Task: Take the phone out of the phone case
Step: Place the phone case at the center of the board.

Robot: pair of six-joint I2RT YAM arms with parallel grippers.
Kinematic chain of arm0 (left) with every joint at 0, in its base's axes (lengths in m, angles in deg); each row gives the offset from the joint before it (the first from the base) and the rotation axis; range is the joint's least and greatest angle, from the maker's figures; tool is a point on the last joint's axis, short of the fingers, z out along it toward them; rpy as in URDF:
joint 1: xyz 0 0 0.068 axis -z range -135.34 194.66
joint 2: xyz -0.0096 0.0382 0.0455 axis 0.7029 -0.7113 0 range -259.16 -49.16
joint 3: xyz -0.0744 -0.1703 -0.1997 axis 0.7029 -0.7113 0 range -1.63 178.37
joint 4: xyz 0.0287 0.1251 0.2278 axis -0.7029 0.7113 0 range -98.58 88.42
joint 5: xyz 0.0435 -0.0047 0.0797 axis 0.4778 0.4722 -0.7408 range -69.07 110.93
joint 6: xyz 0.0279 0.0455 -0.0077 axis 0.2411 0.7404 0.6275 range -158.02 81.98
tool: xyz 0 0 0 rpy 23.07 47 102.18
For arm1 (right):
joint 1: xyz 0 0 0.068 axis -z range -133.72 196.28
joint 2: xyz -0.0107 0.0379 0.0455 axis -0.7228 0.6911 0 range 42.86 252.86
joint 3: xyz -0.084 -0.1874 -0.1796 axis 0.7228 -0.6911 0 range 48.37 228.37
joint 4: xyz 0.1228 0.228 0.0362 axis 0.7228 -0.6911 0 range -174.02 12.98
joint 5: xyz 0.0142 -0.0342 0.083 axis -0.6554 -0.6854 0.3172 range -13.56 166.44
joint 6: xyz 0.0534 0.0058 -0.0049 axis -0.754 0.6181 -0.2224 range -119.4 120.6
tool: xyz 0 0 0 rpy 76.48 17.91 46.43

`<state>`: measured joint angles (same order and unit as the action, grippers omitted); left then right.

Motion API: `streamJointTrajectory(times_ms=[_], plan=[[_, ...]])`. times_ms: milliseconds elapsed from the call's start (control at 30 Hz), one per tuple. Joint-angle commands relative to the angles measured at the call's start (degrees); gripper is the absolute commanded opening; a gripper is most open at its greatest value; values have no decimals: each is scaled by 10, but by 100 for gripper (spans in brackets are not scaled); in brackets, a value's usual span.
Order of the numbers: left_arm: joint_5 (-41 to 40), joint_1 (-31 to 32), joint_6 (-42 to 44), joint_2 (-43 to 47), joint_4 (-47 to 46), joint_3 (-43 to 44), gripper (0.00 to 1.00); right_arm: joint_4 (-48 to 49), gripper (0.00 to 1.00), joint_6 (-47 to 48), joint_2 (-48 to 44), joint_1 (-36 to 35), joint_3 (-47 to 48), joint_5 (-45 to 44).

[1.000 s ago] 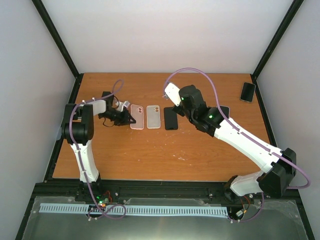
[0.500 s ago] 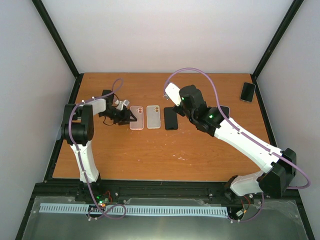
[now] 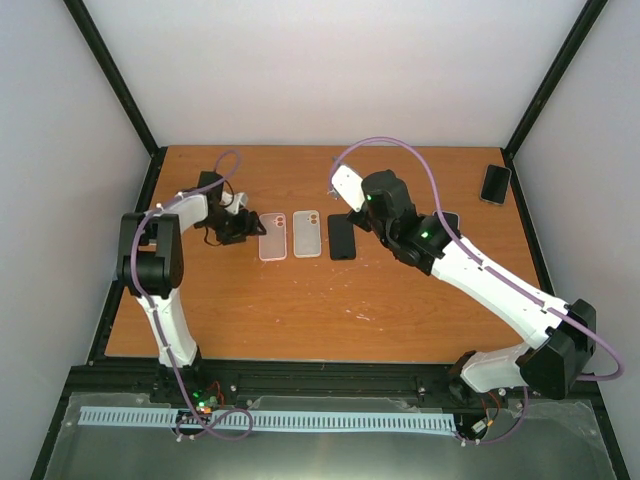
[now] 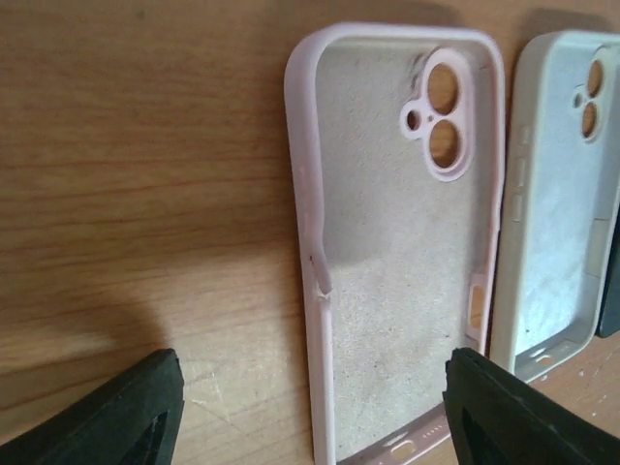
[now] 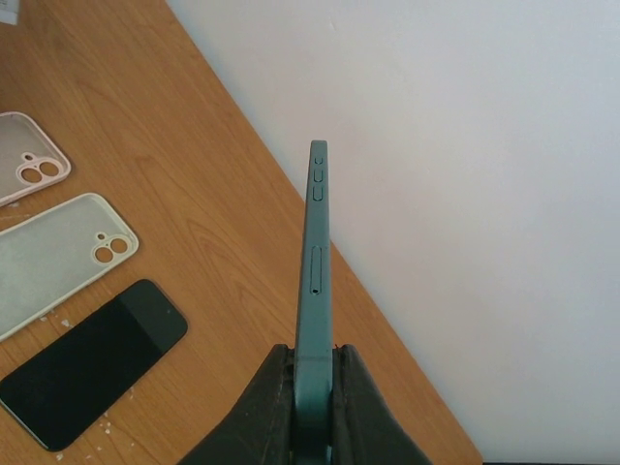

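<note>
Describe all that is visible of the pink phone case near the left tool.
The pink phone case lies flat on the wooden table, open side up and empty. Its pale pink rim looks like soft rubber; the inside is greyish and felt-like. A camera cut-out with two large holes and one small sits at its far end. One long rim is kinked inward near the middle. A pale phone case lies apart beside it. The open left tool hovers at its near end.

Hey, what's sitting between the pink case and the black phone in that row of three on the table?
An empty pale case lies between the pink case and the black phone, clearest in the top view.
</note>
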<state>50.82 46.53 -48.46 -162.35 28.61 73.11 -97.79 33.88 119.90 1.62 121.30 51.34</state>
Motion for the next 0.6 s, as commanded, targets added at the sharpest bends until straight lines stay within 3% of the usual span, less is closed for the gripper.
streamJointTrajectory(times_ms=[0,267,567], plan=[[-8,-4,-22,53,-18,27,76,60,3,27,-22,2,-2,-16],[119,-4,-101,143,-104,69,90,134,3,114,-17,2,-23,-34],[289,-4,-339,198,-332,62,94,267,3,235,9,-21,-60,-91]])
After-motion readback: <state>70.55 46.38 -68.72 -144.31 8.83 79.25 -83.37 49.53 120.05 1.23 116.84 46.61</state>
